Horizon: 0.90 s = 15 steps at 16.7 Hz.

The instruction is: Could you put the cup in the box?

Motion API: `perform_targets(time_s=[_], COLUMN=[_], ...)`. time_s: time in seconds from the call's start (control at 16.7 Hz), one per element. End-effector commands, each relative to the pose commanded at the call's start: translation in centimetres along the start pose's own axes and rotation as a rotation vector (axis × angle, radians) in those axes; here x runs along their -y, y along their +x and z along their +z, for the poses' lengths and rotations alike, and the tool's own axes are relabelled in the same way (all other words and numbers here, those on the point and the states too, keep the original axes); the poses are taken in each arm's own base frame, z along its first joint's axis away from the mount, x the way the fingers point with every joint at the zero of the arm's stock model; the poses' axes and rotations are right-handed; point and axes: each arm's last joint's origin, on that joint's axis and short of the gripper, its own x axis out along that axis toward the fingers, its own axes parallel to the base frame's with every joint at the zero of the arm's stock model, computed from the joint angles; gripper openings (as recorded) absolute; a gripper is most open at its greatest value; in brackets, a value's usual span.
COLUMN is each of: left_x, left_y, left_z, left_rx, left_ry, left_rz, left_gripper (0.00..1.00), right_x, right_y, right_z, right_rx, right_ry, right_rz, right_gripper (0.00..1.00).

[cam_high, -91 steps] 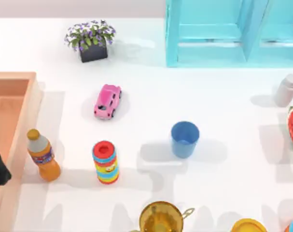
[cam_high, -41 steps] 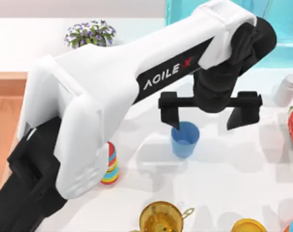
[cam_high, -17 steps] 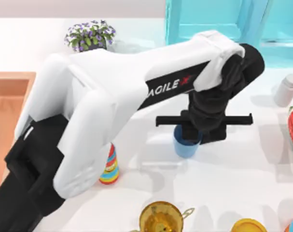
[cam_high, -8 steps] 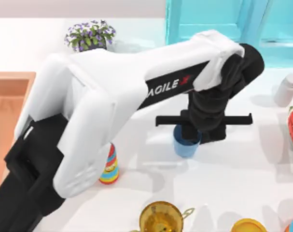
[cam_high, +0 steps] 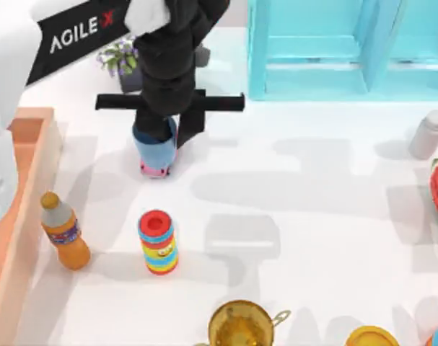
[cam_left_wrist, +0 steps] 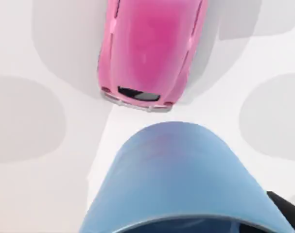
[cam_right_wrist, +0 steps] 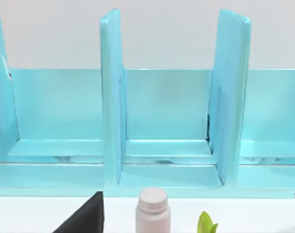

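Left hand (cam_high: 163,133) clamping small tapered blue cup (cam_high: 153,149), hanging above pink toy car (cam_left_wrist: 149,51) at upper left of frame. Shallow orange-tan wooden box (cam_high: 32,155) sitting at left edge of white counter (cam_high: 312,216).

Left gripper (cam_high: 166,133) holds the cup (cam_high: 154,148) over the pink toy car (cam_high: 154,170).

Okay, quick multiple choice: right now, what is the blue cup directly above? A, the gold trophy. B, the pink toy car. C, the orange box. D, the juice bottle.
B: the left gripper holds the cup in the air, and the left wrist view shows the pink toy car on the table right beneath it; the box lies farther to the left.
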Motion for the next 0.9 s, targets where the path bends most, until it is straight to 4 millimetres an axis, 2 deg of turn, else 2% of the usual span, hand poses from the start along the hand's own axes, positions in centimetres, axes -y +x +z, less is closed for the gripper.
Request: perform_targets(time_s=[0.12,0.18,0.3,0.42,0.54,0.6,0.72,0.9], left_x=[-7.6,-11.4,-18.1,-23.0,-25.8,-26.6,-27.3,-27.3], left_y=[-2.1,-3.1,-4.8,-6.1,-7.0,-7.2,-7.4,-7.4], left_z=[0.7,0.5,-1.1,-3.6,-5.9,-6.8,-7.6,-7.6], left_rx=[-0.004,-0.006,-0.012,-0.021,-0.029,-0.031,-0.034,-0.034], left_ry=[-0.004,-0.007,-0.009,-0.009,-0.008,-0.008,-0.007,-0.007], left_rz=[0.001,0.002,0.004,0.005,0.004,0.004,0.003,0.003], left_gripper=[0.0,0.0,0.0,0.0,0.0,0.0,0.0,0.0], right_x=[0.0,0.0,0.0,0.0,0.0,0.0,0.0,0.0], right_y=[0.0,0.0,0.0,0.0,0.0,0.0,0.0,0.0], right_z=[0.0,0.0,0.0,0.0,0.0,0.0,0.0,0.0], right_rx=[0.0,0.0,0.0,0.0,0.0,0.0,0.0,0.0], right_ry=[0.0,0.0,0.0,0.0,0.0,0.0,0.0,0.0], right_rz=[0.0,0.0,0.0,0.0,0.0,0.0,0.0,0.0], right_gripper=[1.0,1.0,1.0,1.0,1.0,1.0,1.0,1.0])
